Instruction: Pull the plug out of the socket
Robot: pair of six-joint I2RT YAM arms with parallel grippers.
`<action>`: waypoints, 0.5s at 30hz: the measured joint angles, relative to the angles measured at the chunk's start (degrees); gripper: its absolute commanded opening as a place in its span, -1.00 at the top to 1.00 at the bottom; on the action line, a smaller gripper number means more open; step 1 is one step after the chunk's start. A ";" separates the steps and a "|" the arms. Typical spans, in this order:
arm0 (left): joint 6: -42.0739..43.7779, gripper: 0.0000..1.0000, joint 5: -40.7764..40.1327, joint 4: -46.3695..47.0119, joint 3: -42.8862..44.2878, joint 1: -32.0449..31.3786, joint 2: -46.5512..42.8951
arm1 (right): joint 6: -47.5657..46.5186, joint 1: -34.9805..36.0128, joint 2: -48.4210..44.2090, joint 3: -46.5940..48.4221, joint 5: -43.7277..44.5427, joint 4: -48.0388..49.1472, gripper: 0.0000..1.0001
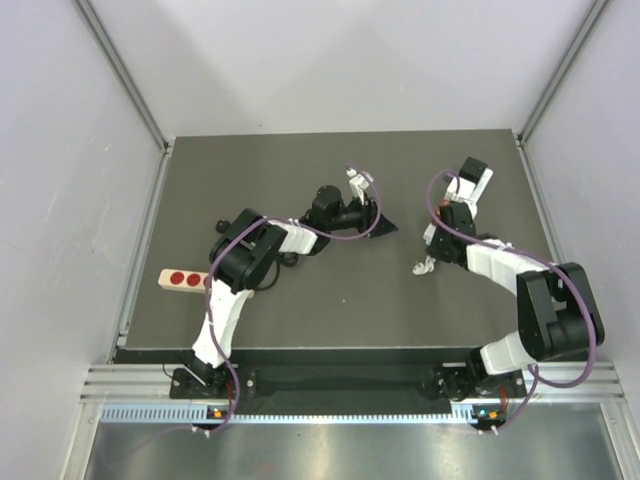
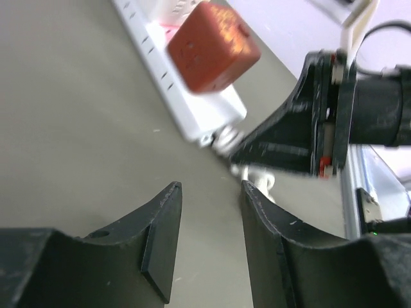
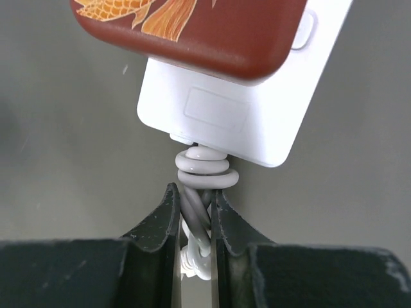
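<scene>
While my right hand [image 3: 192, 196] is pinching the socket [image 3: 221, 122] by its cord [image 3: 203, 170], I am planning to grip the plug [image 2: 212, 48] with the open left hand [image 2: 210, 189].

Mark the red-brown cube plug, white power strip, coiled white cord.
red-brown cube plug [image 2: 215, 48]: left wrist, front face.
white power strip [image 3: 225, 115]: right wrist, cord end.
coiled white cord [image 3: 205, 170]: right wrist, loops.

Beige strip [image 1: 182, 279] at table [image 1: 330, 310] left edge; left fingers [image 1: 385, 226] mid-table.
</scene>
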 measured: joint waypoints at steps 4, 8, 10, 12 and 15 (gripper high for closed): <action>-0.57 0.17 0.39 0.00 0.96 -1.70 0.37 | 2.69 3.58 -3.72 -3.15 -1.62 -1.53 0.80; -1.01 0.26 0.87 0.00 1.07 -2.67 0.52 | 4.55 5.73 -8.09 -5.66 -2.64 -5.95 -0.99; -1.31 0.28 0.98 0.04 1.11 -2.99 0.63 | 4.52 5.95 -9.49 -5.57 -1.75 -9.79 -1.00; -1.75 0.32 0.98 0.04 1.14 -3.39 0.72 | 4.46 5.95 -10.99 -4.50 0.46 -15.19 -0.99; -2.16 0.36 0.94 0.09 1.16 -4.02 0.72 | 4.42 5.75 -12.83 -0.22 5.18 -22.69 -1.00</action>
